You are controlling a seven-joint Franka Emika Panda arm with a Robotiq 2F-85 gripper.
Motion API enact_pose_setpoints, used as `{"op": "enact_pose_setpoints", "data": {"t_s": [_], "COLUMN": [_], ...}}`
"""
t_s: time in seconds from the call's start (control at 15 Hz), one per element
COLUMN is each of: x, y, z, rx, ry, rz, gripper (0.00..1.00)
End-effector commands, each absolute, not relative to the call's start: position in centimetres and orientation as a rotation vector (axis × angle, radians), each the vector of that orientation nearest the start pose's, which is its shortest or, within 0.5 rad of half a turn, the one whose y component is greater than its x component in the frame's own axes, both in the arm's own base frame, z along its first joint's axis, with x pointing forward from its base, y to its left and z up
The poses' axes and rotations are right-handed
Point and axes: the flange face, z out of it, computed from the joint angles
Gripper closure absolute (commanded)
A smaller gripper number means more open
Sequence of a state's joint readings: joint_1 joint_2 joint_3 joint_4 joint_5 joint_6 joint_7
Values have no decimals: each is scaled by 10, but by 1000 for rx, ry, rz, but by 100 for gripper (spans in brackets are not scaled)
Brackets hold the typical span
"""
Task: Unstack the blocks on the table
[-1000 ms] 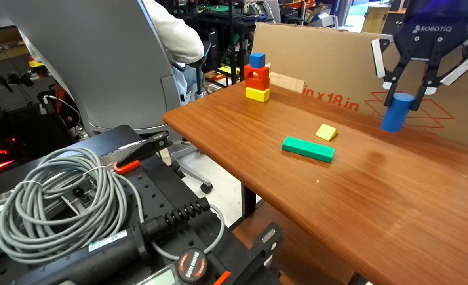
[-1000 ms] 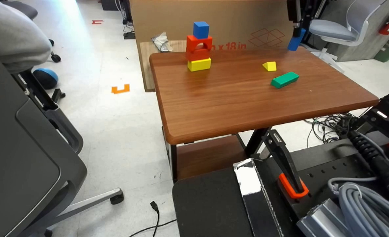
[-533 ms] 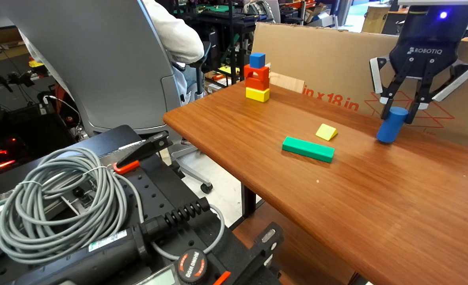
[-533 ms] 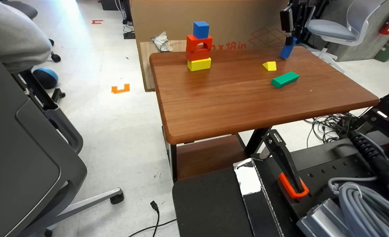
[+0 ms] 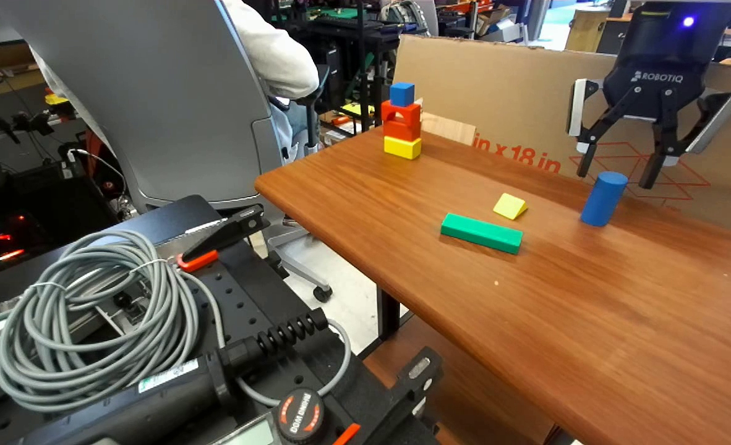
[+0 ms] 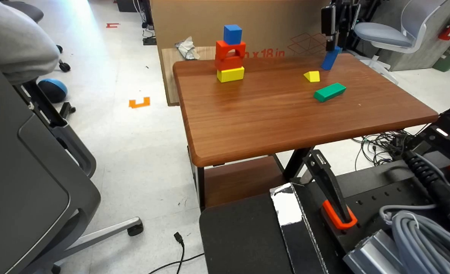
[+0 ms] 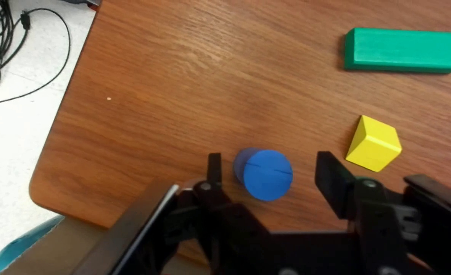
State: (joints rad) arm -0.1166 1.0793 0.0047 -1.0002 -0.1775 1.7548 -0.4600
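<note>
With the stack [image 6: 228,62] seen near one far corner of the desk [image 6: 270,114], the cylinder [image 6: 330,61] near the other could be toppled if brushed sideways by the spread, empty claw [image 7: 269,167].

On the brown wood-grain table [image 6: 270,118], a yellow rectangular block [image 6: 230,75] is supporting a red arched section [image 6: 228,62] carrying a blue cube [image 6: 232,35]. Well apart, a blue cylinder [image 5: 603,201] is standing on end. I am seeing a yellow triangular prism [image 5: 509,206] and a green rectangular bar [image 5: 480,233] lying near it.
</note>
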Motion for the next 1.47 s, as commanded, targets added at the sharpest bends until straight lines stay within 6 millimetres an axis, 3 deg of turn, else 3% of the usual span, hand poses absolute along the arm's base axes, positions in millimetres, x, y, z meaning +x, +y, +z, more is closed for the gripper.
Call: {"op": "enact_pose_setpoints", "data": {"t_s": [0.0,0.2,0.4,0.6,0.8,1.0,1.13,1.27,1.4], "x": [744,740,733,712,686,650,622,608,603], "y": [-94,-73,-37,11,64,120,157,183,196], "z": [192,241,294,339,372,386,383,375,362], "rx": [-3109,-3189,-3286,-3308,-3328,-3368,-3370,-3367,-3335], "ry": [-723,-770,-735,-667,-667,-701,-704,-701,-682], "rz": [553,491,407,323,237,186,179,185,206], "gripper": [4,0,0,0,0,0,0,0,0]}}
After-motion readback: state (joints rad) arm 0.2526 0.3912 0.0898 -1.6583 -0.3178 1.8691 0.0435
